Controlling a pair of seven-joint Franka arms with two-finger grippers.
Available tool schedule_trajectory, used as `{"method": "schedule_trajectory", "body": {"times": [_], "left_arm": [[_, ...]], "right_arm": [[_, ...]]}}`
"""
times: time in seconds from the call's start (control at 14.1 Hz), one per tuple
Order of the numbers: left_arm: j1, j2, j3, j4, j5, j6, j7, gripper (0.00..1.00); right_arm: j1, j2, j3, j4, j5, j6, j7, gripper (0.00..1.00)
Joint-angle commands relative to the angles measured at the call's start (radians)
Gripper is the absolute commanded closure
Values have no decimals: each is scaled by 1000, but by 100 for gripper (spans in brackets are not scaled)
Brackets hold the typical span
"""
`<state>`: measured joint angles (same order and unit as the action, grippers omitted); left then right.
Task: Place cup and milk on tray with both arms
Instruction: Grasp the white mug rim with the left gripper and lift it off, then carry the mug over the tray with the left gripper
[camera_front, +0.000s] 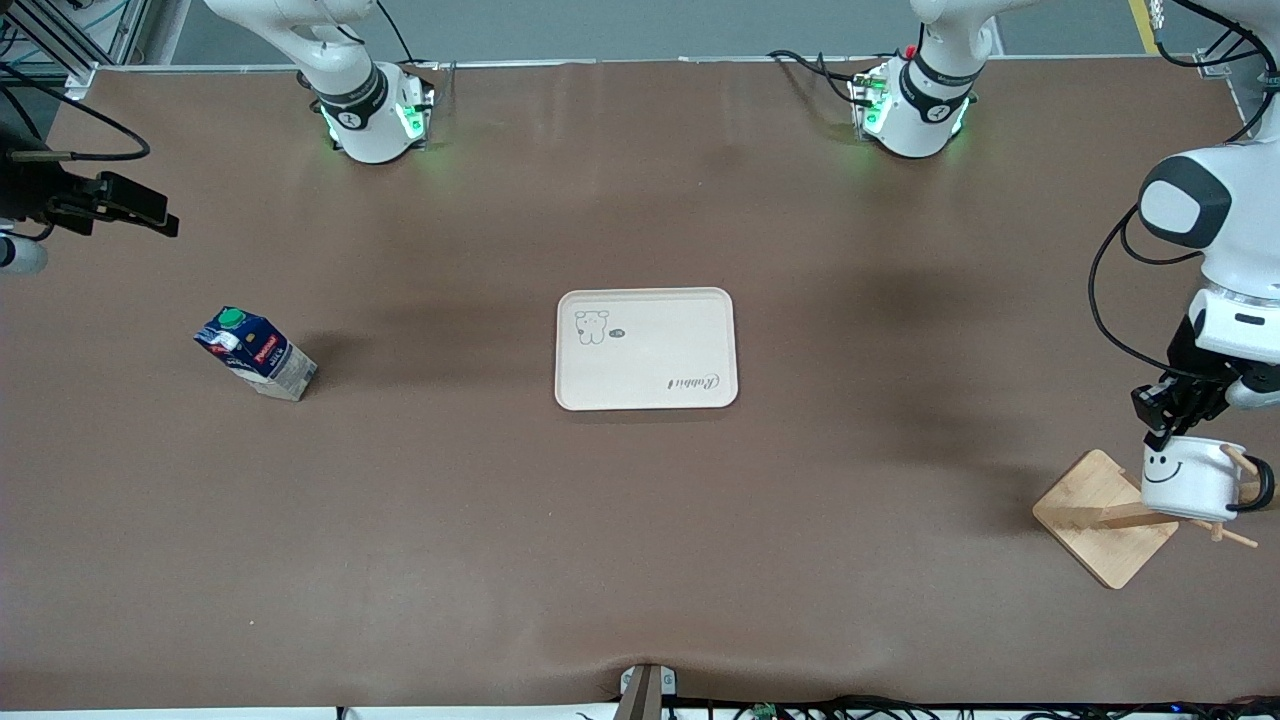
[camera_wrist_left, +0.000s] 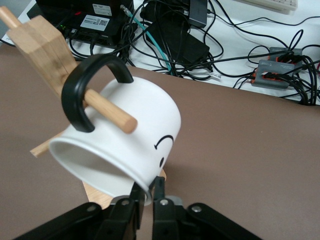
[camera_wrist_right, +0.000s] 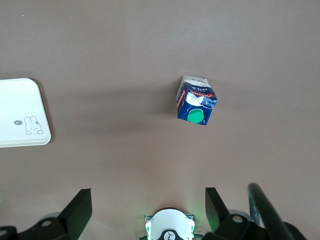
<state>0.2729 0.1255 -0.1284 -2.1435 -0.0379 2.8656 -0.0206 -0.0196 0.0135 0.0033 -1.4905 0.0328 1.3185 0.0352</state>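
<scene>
The white smiley cup (camera_front: 1188, 478) hangs by its black handle on a peg of a wooden rack at the left arm's end of the table. My left gripper (camera_front: 1165, 437) is shut on the cup's rim. In the left wrist view the fingers (camera_wrist_left: 159, 196) pinch the rim of the cup (camera_wrist_left: 135, 135), and the peg (camera_wrist_left: 107, 111) passes through the handle (camera_wrist_left: 80, 95). The milk (camera_front: 256, 355) stands on the table toward the right arm's end and shows in the right wrist view (camera_wrist_right: 196, 102). My right gripper (camera_front: 140, 208) (camera_wrist_right: 148, 210) is open and empty, high up beside the milk. The cream tray (camera_front: 645, 385) lies mid-table.
The rack's square wooden base (camera_front: 1095, 520) sits under the cup, and its post (camera_wrist_left: 42, 47) rises beside it. Cables and boxes (camera_wrist_left: 200, 40) lie past the table's edge near the rack. A corner of the tray (camera_wrist_right: 20, 100) shows in the right wrist view.
</scene>
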Motion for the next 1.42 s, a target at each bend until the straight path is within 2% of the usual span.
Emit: {"method": "schedule_trajectory", "body": {"times": [0.0,0.28,0.5,0.78,0.99,1.35], "left_arm": [[5,-3,-10,5,-22,12,34,100],[3,-13,-11,5,-22,8,79,100],[5,-49,-45,-9,-23,-15,64,100],[3,-113,-46,-6,-23,-162,54,100],[3,-158,-62,-1,-23,-314,-22,100],[3,-216,-135,14,-25,-494,-139,100]], "right_arm": [[-10,-1,7,3,-4,-2,-3,0],[-6,-1,7,3,-2,-2,-3,0],[-11,-1,7,3,-1,-1,-4,0],[-17,2,7,-1,1,-1,-6,0],[-13,0,7,1,2,-4,-5,0],[-14,-1,7,3,4,-4,-6,0]]}}
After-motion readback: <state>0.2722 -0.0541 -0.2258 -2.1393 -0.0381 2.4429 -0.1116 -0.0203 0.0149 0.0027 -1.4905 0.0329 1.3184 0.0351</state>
